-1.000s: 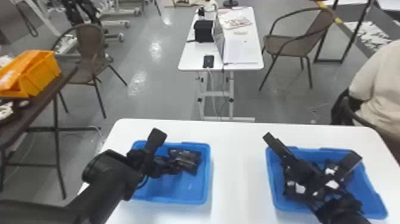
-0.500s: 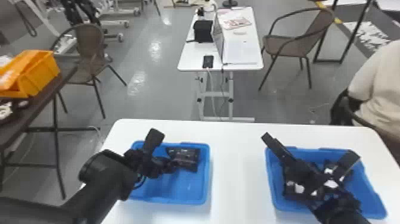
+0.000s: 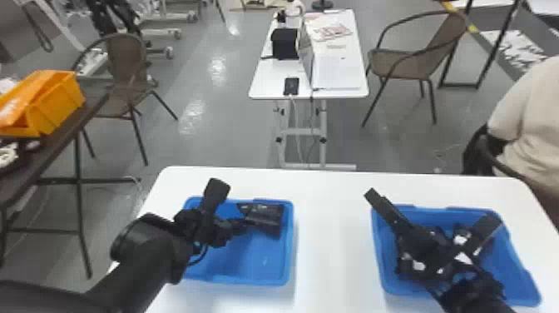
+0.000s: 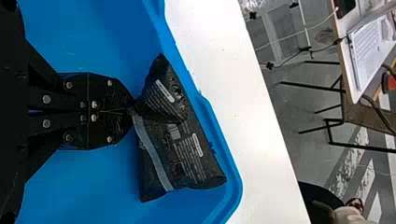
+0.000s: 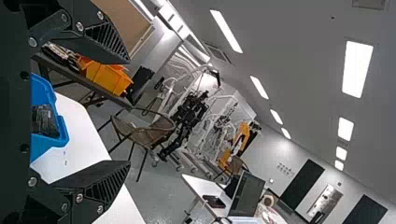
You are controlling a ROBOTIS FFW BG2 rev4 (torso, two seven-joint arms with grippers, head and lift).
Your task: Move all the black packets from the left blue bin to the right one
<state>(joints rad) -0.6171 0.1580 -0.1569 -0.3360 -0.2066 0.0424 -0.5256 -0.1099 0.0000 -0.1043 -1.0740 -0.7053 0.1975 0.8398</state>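
Left gripper [image 3: 243, 227] leans into the left blue bin [image 3: 290, 249], its two fingers clenched on an edge of a black packet [image 3: 268, 218] that lies just past the fingertips, in the bin's far corner on the side toward the right bin. Right gripper [image 3: 433, 208] holds nothing between its widely spread fingers, above the right blue bin [image 3: 377, 254], where black packets [image 3: 405, 266] with white labels lie piled beneath it. From close up, the left wrist view gives the detail of the grip: the fingertips meet right at the packet's creased edge, a grey strip [image 4: 154, 156] runs across it, and small printed labels face up; whether the folded upper part belongs to a second packet, I cannot tell. The head view sets both bins side by side, well apart, on the white table [image 3: 332, 233]. Past that table stands another, with a black box [image 3: 284, 43] and a laptop [image 3: 306, 58] on it, and the right wrist view adds the laptop's dark screen and, farthest off, long bright ceiling lights [image 5: 357, 70]
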